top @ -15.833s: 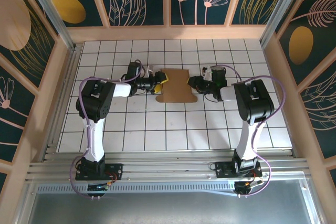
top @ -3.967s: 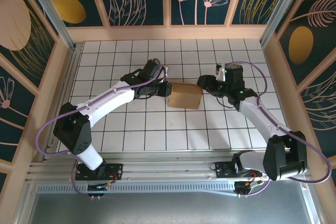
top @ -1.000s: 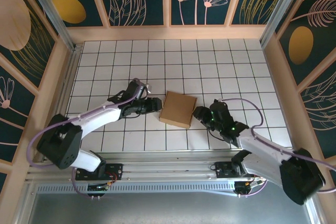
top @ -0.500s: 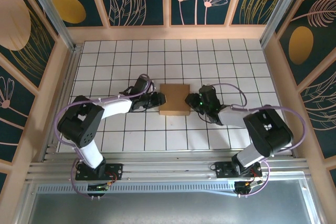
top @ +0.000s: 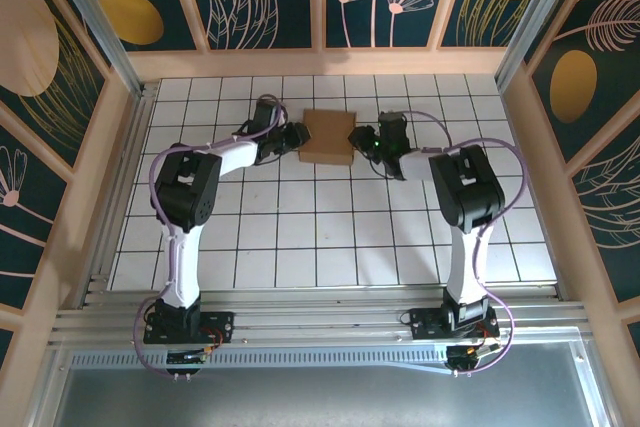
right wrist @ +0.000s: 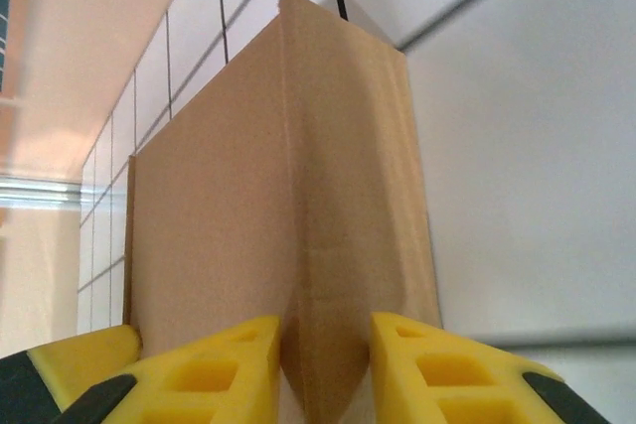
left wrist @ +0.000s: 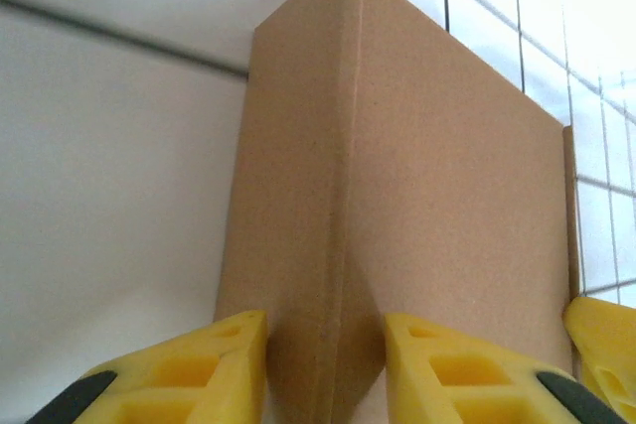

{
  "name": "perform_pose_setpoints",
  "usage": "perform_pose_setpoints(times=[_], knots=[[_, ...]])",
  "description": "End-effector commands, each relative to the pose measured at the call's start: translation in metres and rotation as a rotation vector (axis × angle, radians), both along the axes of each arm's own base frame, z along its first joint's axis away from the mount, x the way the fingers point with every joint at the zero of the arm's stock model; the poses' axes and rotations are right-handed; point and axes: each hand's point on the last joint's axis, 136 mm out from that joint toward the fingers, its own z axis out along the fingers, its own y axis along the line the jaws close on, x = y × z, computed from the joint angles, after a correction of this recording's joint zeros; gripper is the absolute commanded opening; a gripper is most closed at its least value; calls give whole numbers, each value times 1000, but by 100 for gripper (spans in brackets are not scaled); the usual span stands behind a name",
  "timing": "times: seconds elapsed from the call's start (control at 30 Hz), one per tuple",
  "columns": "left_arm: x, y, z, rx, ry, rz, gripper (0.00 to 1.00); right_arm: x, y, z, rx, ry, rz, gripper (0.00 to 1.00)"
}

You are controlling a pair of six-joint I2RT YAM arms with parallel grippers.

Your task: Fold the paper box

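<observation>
The paper box [top: 328,137] is a shallow square of plain brown cardboard, closed, at the back middle of the tiled table. My left gripper [top: 298,137] is at its left side and my right gripper [top: 362,142] at its right side. In the left wrist view the yellow fingers [left wrist: 209,364] are shut on a folded edge of the paper box [left wrist: 417,196], around the gripper's midpoint [left wrist: 325,345]. The right wrist view shows the same: the right gripper [right wrist: 326,345] pinches the opposite edge of the paper box [right wrist: 219,225].
The white tiled table [top: 300,237] stretches toward the arm bases. The wooden back wall [top: 320,62] stands a couple of tiles behind the box. Side walls [top: 95,177] bound the table left and right.
The box has moved from the near middle of the table to the back middle, turned slightly askew. Both grippers went with it and their fingers narrowed onto its edges.
</observation>
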Motion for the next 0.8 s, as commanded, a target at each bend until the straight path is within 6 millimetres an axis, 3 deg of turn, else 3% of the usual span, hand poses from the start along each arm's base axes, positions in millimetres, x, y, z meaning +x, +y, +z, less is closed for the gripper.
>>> perform_pose_setpoints(times=[0.0,0.13,0.23,0.33,0.4,0.47,0.5,0.57,0.67,0.77], knots=[[14,9,-15,-7,33,8,33,9,-2,-12,-33,47,50,30],[14,4,8,-52,-13,-11,34,18,-4,18,-64,-13,73,35],[9,2,37,-90,-49,-24,38,19,-10,57,-60,-68,97,43],[-2,8,87,-108,-149,-26,49,8,-33,107,-88,-163,77,51],[-15,16,126,-90,-238,-24,60,-9,-59,133,-150,-231,40,56],[-35,29,157,-45,-317,-20,72,-30,-86,147,-235,-293,7,60],[-50,40,173,-18,-365,-7,76,-42,-101,152,-288,-334,-6,61],[-80,66,187,46,-440,48,81,-62,-134,152,-421,-386,-63,66],[-131,119,188,207,-526,181,90,-89,-184,138,-611,-407,-163,74],[-169,175,173,385,-535,350,99,-114,-222,114,-707,-392,-258,79]])
